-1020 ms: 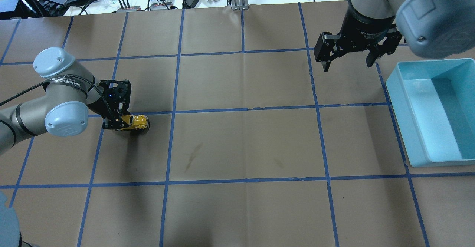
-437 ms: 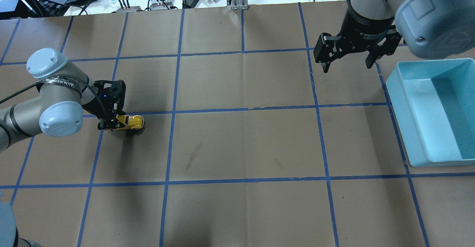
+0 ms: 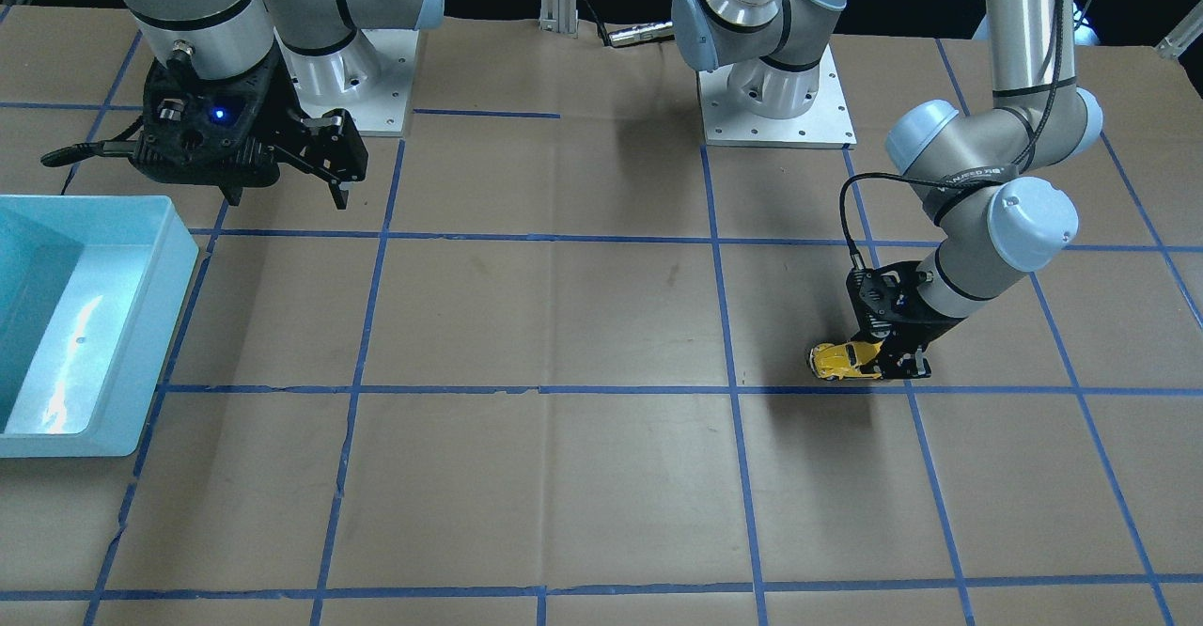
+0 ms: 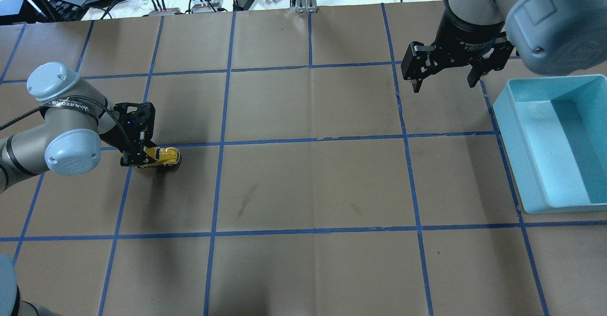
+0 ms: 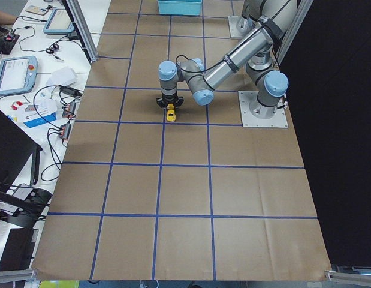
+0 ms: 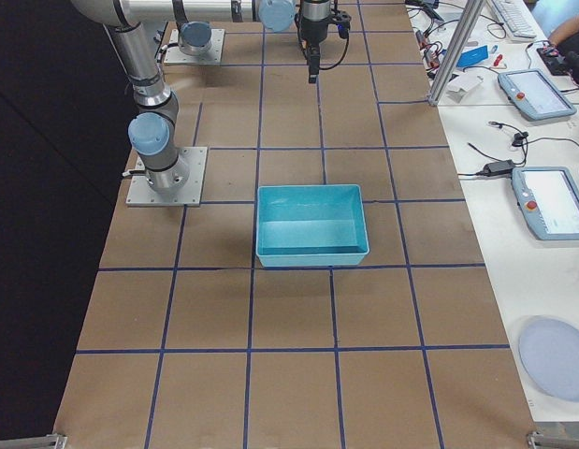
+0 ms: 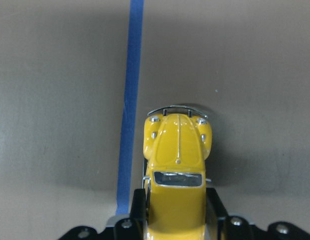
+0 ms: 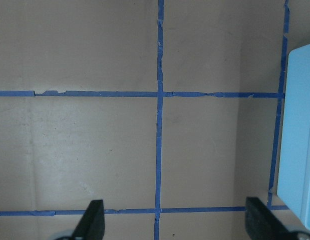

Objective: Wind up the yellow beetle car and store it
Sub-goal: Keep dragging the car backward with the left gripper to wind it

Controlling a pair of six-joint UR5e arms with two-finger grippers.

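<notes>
The yellow beetle car (image 4: 163,156) stands on the brown table just below a blue tape line, at the left in the overhead view. My left gripper (image 4: 141,157) is shut on the car's rear half, low over the table. In the left wrist view the yellow beetle car (image 7: 178,165) points away from the camera, its wheels on the paper, with the fingers (image 7: 217,212) pressed to both its sides. The front view shows the yellow beetle car (image 3: 843,361) sticking out of the left gripper (image 3: 891,363). My right gripper (image 4: 444,84) hangs open and empty at the far right.
A light blue bin (image 4: 510,135) with nothing in it stands at the table's right edge, close beside the right gripper; the same blue bin (image 3: 141,344) shows at the left in the front view. Blue tape lines (image 4: 265,141) grid the table. Cables and devices lie beyond the far edge.
My left gripper has slid the car a short way to the left along the tape line, rear end first. The right arm has stayed where it was.
</notes>
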